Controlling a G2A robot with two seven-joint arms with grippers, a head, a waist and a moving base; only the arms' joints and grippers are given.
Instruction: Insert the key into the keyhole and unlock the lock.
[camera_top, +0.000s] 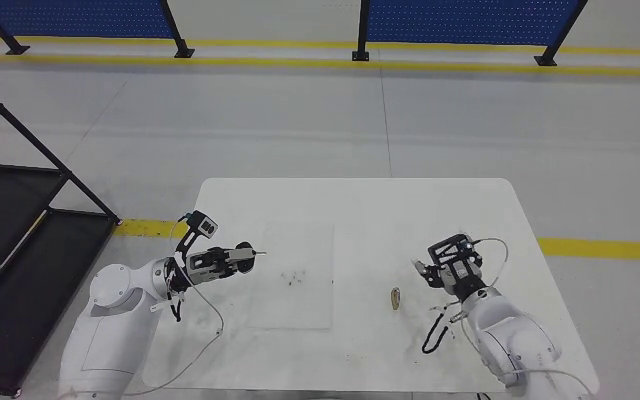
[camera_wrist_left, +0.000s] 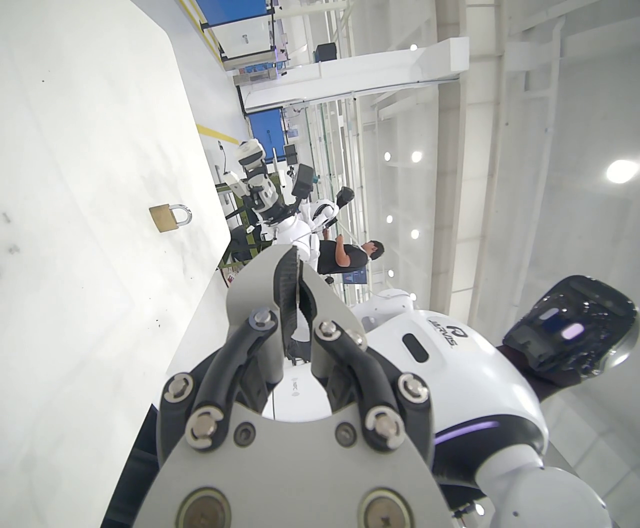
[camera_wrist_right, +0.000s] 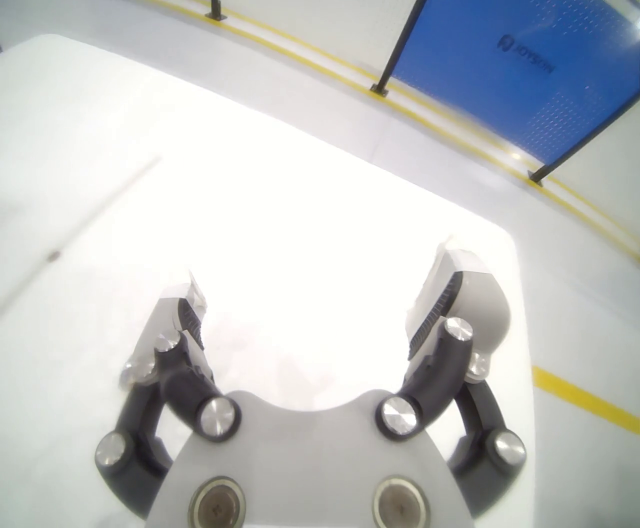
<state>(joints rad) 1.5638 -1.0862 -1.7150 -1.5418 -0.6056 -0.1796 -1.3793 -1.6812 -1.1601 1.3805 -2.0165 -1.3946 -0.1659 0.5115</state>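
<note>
My left gripper has its fingers pressed together on what seems the thin key. The right gripper is wide open. The lock lies flat on the table, near the right gripper.

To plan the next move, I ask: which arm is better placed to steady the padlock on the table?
Right. The right gripper is open and near the padlock; the left gripper is shut and far across the table.

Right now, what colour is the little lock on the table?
The lock is gold with a silver loop; the left wrist view shows it best.
</note>
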